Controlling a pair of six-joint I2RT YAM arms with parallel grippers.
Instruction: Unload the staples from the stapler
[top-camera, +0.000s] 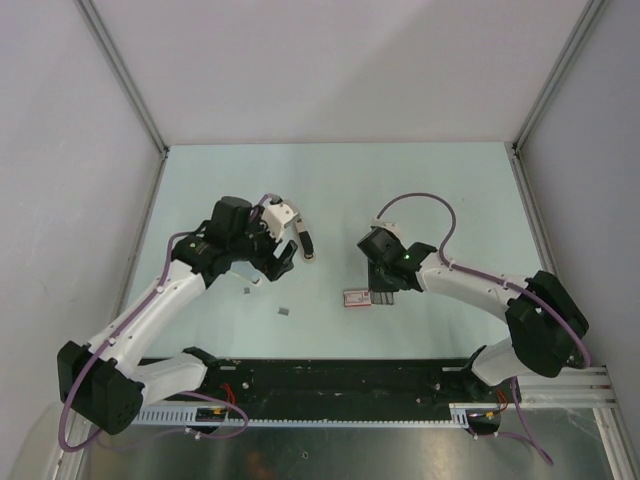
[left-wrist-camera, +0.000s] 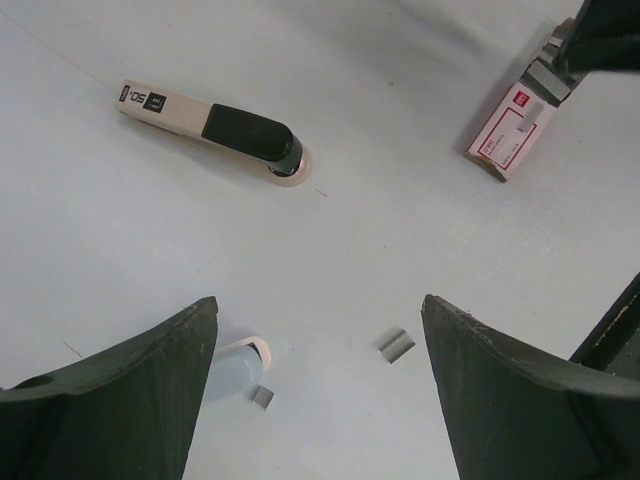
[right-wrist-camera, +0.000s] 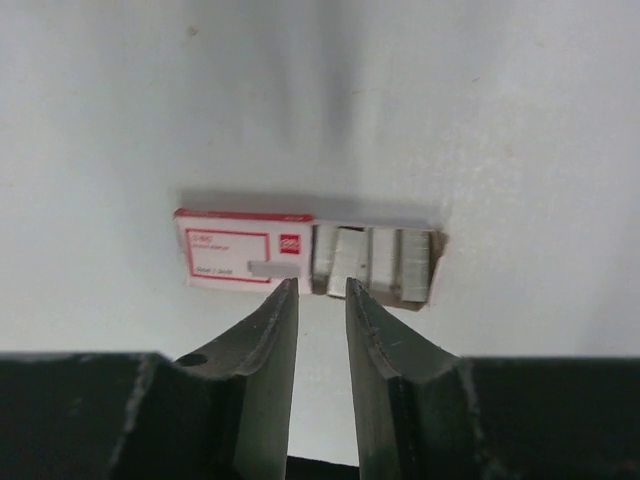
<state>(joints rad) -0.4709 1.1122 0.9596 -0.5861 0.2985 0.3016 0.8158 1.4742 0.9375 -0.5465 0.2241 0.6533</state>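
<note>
Tool on R (right-wrist-camera: 320, 284) narrow at red-white box (right-wrist-camera: 245, 250), its near edge partly hidden; L tool (left-wrist-camera: 318, 303) wide, stapler (left-wrist-camera: 215, 128) beyond.

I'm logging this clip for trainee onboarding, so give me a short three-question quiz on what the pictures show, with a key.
1. True or false: the left hand is shut on the stapler.
2. How many loose staple pieces lie on the table, apart from the box?
3. Which is the right hand closest to? A) the stapler B) the red-and-white box C) a loose staple piece

Key:
1. False. The left hand is wide open and empty, and the stapler lies on the table beyond it.
2. Two.
3. B. Its fingertips sit at the box's near edge with only a narrow gap between them.
</note>
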